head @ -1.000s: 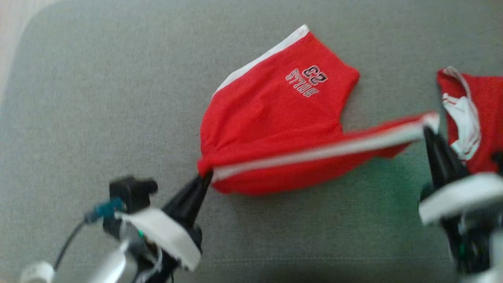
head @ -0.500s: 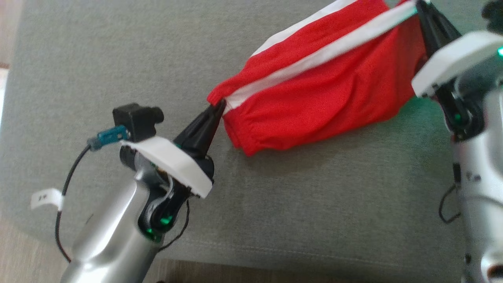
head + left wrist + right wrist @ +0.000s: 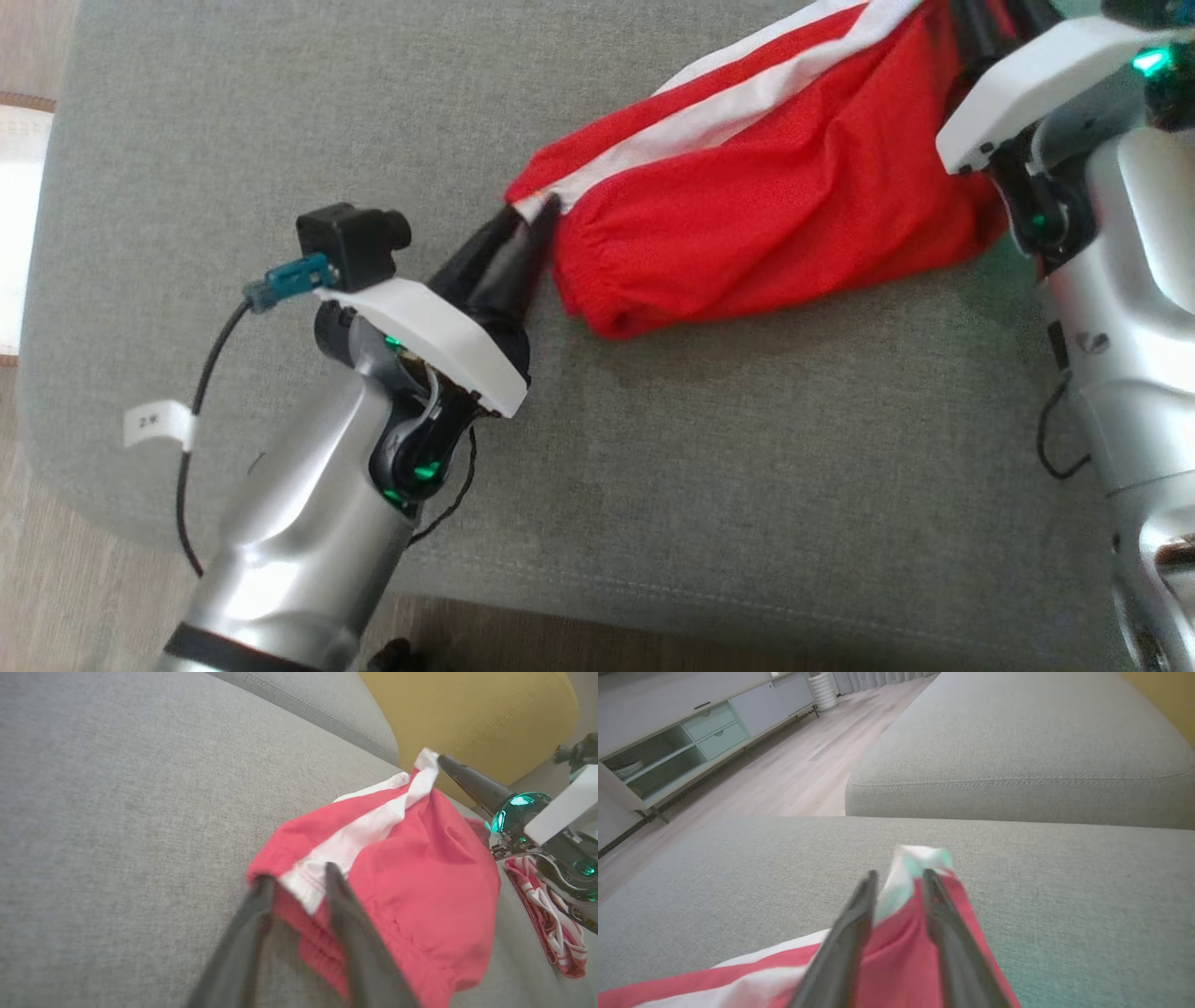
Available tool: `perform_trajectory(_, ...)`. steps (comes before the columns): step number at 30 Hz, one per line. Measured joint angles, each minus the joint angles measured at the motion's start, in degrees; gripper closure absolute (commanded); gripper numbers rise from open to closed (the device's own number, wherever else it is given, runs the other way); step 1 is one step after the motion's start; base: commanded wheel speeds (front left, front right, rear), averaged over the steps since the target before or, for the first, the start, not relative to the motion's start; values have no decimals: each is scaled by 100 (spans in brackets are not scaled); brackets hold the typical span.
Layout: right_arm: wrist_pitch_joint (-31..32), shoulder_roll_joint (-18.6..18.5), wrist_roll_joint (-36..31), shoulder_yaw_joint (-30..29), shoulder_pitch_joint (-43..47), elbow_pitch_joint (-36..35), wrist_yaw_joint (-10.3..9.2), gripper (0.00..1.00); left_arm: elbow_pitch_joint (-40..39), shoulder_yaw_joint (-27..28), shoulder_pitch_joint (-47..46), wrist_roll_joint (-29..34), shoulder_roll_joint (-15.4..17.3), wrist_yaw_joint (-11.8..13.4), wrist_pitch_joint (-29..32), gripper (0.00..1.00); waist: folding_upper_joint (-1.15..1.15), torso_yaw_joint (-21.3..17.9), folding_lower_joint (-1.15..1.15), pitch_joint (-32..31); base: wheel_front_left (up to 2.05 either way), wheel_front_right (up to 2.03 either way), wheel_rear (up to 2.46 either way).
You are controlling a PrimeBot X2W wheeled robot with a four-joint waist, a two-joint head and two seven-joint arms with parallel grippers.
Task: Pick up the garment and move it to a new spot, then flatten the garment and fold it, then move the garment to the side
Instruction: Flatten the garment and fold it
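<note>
It seems the folding step, on the sofa [image 3: 280,140]: left tool [image 3: 294,877] and right tool [image 3: 899,872] stand slightly spread around corners of the garment [image 3: 766,205] — next, they should back away without dragging cloth.

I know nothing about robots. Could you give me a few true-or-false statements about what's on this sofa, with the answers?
1. The garment is red with a white stripe. True.
2. It lies on a wooden table. False: it rests on a grey sofa cushion.
3. The left gripper has its fingers parted at the garment's edge. True.
4. A blue cushion sits beyond the seat. False: the yellow cushion is there.
5. The right gripper is well clear of the garment. False: cloth lies between its fingers.
</note>
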Motion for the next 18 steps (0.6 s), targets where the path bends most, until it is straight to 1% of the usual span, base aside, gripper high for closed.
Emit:
perform_trajectory(3,-445,-65,32,133,12,151,0,0,170,-7,4,1,-48,7,-179,0,0,-25,0,-57,0,0,0)
perform_trajectory(4,-606,-90,31,159,29,167,0,0,196,-2,10,22,-44,48,-270,0,0,-39,0,-89,0,0,0)
perform_trajectory(7,-1093,-107,4,182,89,134,0,0,205,47,73,227,-18,303,-606,0,0,-105,0,-192,0,0,0)
perform_trajectory(11,-1585,-108,-238,69,532,-190,0,0,76,159,329,539,118,768,-886,0,0,-222,-1,-362,0,0,0)
perform_trajectory(13,-1702,-109,-371,-70,870,-443,0,0,-52,198,538,680,214,948,-978,0,0,-294,0,-455,0,0,0)
perform_trajectory(14,-1702,-109,-371,-70,870,-443,0,0,-52,198,538,680,214,948,-978,0,0,-294,0,-455,0,0,0)
perform_trajectory(18,-1748,-86,-678,-394,1545,-1123,0,0,-506,396,845,1061,375,1351,-1110,0,0,-445,-1,-638,0,0,0)
